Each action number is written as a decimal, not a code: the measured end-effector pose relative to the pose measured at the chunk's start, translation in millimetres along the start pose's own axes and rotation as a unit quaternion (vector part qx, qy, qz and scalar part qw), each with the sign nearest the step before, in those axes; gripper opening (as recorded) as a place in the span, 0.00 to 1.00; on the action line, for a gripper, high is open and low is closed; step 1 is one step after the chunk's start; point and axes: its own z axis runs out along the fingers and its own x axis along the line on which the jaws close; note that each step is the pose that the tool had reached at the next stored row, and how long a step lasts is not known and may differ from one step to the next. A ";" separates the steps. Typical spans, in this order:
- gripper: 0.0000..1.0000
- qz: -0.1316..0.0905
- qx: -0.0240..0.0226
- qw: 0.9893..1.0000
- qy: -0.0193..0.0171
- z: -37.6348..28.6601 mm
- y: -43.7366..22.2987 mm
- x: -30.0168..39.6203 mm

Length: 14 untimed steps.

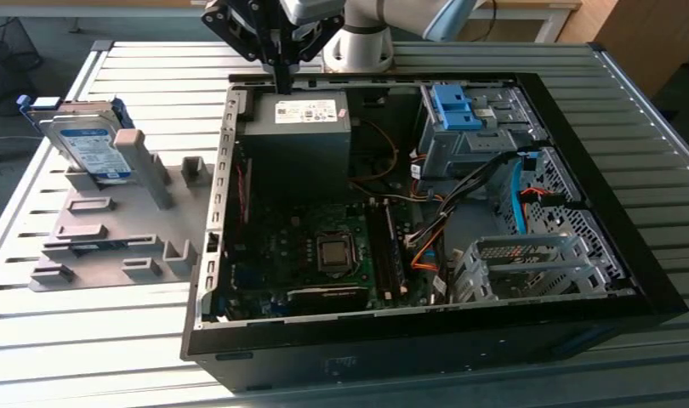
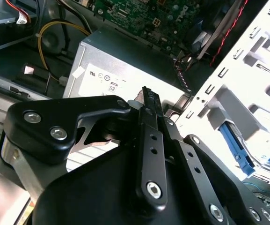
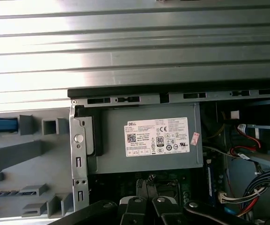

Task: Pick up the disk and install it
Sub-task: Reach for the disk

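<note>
The disk (image 1: pixel 87 144), a silver drive with a white-and-blue label in a blue carrier frame, leans upright on the grey fixture (image 1: pixel 106 229) at the exterior view's left, outside the computer case. My gripper (image 1: pixel 283 83) hangs over the rear edge of the open case (image 1: pixel 435 81), just above the dark grey power supply (image 1: pixel 299 140), well apart from the disk. Its black fingers (image 2: pixel 148 101) are shut together with nothing between them. In the first wrist view the gripper (image 3: pixel 146 183) points down at the power supply (image 3: pixel 149 140).
Inside the case sit the motherboard (image 1: pixel 321 246), cable bundles, a blue bracket (image 1: pixel 452 106) on the drive bay at the back and a silver drive cage (image 1: pixel 526 263) at the front. The slatted metal table (image 1: pixel 117 340) surrounds the case. The fixture has several upright grey posts.
</note>
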 end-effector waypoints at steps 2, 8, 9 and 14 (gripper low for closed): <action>0.11 0.000 0.000 1.000 0.000 0.0 -0.1 0.8; 0.11 0.000 0.000 1.000 0.000 0.0 -0.3 3.3; 0.11 0.000 0.000 1.000 0.000 0.0 -0.3 3.6; 0.11 0.000 0.000 1.000 0.000 -0.1 -0.4 5.6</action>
